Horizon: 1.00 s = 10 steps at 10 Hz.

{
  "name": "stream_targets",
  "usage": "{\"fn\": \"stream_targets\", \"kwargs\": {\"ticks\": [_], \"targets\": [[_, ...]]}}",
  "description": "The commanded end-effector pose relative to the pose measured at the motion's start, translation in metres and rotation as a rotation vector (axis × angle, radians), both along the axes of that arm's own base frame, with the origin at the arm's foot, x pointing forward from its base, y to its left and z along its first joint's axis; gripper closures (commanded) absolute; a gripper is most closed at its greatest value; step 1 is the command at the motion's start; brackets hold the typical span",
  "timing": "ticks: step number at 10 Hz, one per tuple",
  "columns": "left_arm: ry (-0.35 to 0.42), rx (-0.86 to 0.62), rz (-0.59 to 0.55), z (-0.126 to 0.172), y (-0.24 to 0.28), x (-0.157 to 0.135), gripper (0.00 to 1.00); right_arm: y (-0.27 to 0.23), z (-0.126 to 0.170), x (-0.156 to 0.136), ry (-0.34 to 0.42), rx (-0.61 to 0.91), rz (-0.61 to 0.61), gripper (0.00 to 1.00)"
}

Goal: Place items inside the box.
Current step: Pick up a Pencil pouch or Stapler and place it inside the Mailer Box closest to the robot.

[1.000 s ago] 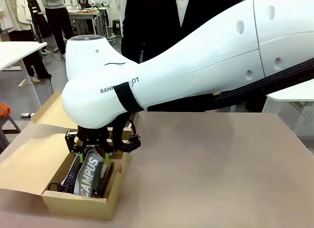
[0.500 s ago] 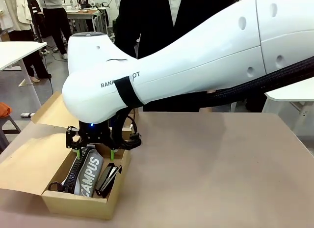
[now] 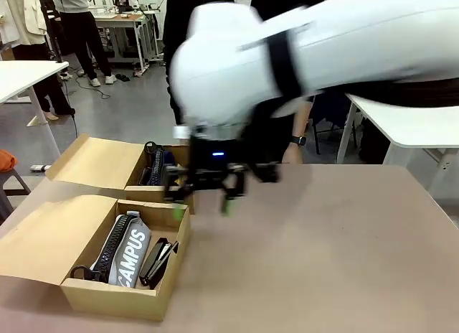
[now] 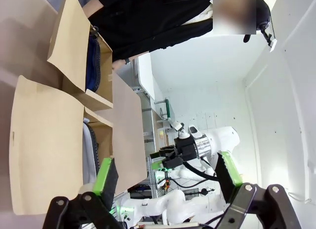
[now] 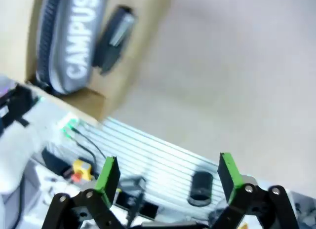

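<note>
Right gripper (image 3: 202,202) hangs wide open, empty, above the far corner of the near box (image 3: 107,301); inside lie grey case (image 3: 130,247) and stapler (image 3: 159,258).

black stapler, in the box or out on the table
In. The black stapler lies inside the near cardboard box, beside the grey CAMPUS pencil case, below the box's rim.

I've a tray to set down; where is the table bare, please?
Bare: the tabletop right of the near box, to its right edge. Crowded: the left, where the far box stands behind it; grey case and stapler lie in the near one.
</note>
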<state>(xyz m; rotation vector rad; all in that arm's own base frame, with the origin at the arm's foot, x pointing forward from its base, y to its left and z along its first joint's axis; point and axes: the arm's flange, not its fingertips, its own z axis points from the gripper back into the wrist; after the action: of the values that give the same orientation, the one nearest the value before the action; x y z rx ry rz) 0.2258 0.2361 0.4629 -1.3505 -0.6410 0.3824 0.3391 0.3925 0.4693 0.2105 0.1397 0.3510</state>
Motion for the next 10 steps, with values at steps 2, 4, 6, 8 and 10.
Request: {"fn": "stream_targets", "kwargs": {"ticks": [2, 4, 6, 8, 10], "targets": [[-0.022, -0.003, -0.004, 0.001, -0.001, -0.001, 0.00, -0.104, 0.002, -0.025, 0.012, -0.001, -0.097, 0.00], [-0.022, -0.003, -0.004, 0.001, -0.001, -0.001, 0.00, -0.059, 0.003, -0.007, 0.011, 0.010, -0.006, 0.00], [-0.022, -0.003, -0.004, 0.001, -0.001, -0.001, 0.00, -0.112, 0.013, -0.027, -0.007, 0.065, 0.013, 0.00], [-0.022, -0.003, -0.004, 0.001, -0.001, -0.001, 0.00, -0.200, 0.033, -0.012, -0.049, 0.214, -0.151, 0.00], [-0.022, -0.003, -0.004, 0.001, -0.001, -0.001, 0.00, -0.313, 0.032, -0.007, 0.068, 0.458, -0.167, 0.00]]}}
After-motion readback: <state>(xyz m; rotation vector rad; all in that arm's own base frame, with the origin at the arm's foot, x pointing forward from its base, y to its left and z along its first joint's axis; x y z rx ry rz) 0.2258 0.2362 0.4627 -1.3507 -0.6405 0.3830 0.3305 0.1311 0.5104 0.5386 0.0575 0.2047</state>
